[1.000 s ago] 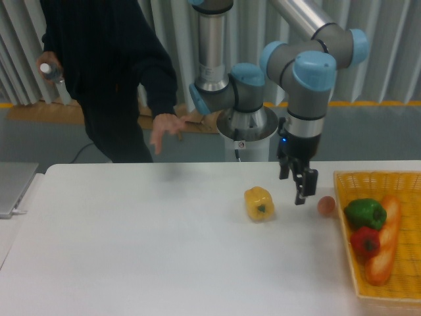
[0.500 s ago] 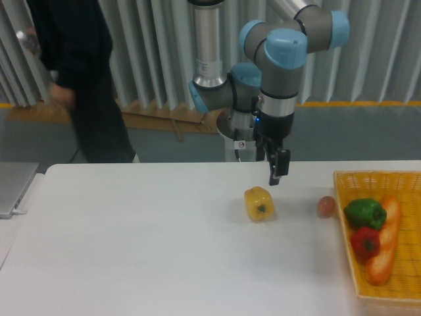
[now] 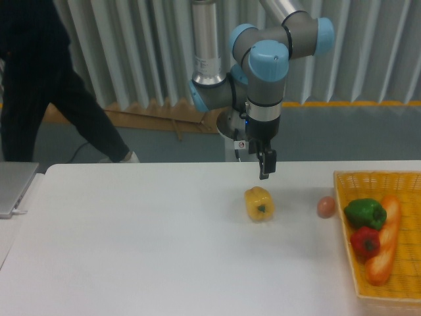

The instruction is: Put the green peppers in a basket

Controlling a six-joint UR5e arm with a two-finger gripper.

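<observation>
The hand (image 3: 264,164) hangs empty above the white worktop (image 3: 131,250), just beyond the yellow pepper (image 3: 259,203) and touching nothing, its finger gap too small to judge, while the green pepper (image 3: 365,213) lies inside the yellow basket (image 3: 368,179) at the right, beside a red pepper (image 3: 365,242).

The rectangular yellow-orange woven wicker basket (image 3: 380,237) looks rough; the dark-green bell pepper (image 3: 365,213) in it is smooth and glossy, like the yellow bell pepper (image 3: 259,203). The white surface (image 3: 131,243) is smooth and matt, the black fingers (image 3: 265,162) dull
</observation>
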